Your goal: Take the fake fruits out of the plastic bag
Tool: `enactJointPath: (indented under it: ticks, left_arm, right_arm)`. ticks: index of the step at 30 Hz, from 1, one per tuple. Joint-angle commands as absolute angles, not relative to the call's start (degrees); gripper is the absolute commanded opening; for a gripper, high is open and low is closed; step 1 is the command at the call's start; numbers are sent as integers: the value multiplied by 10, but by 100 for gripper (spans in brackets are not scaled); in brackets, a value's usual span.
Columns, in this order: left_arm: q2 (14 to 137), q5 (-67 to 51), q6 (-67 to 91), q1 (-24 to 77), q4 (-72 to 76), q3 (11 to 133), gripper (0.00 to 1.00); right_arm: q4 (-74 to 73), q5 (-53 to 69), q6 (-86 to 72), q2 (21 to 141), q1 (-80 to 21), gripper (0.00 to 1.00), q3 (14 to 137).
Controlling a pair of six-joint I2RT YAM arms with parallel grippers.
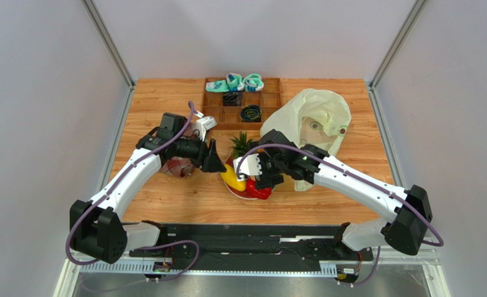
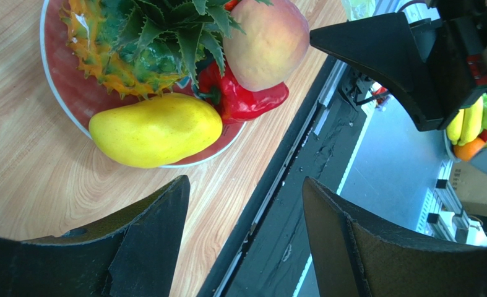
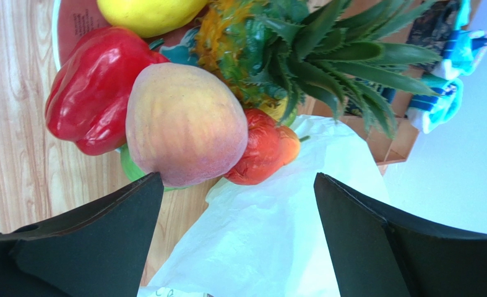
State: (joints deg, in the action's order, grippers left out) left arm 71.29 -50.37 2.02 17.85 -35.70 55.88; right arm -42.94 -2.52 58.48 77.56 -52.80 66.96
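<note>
Wooden tabletop is bearing one round red plate holding six glossy plastic fruits, one crinkly cream bag; left tool, right tool are gaping empty.

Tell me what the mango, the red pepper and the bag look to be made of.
The mango looks like hard plastic: smooth satin yellow skin with soft highlights. The red pepper looks like plastic too, very glossy, with sharp white reflections. The bag seems thin plastic film: cream-white, translucent, creased.
</note>
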Motion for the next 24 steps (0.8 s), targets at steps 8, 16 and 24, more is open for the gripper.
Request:
enactJointPath:
  ticks: [8,16,24]
  left_arm:
    - [698,-504,4,177,-340,570,76]
    - [701,-504,6,177,-336,570,76]
    - [712,-493,10,177,-325,571,76]
  right_arm:
    - [-381,-39,547,742,-528,100,641]
    - [-367,-41,534,755,-528,100,635]
    - [-314,-83,506,771,-528,100,630]
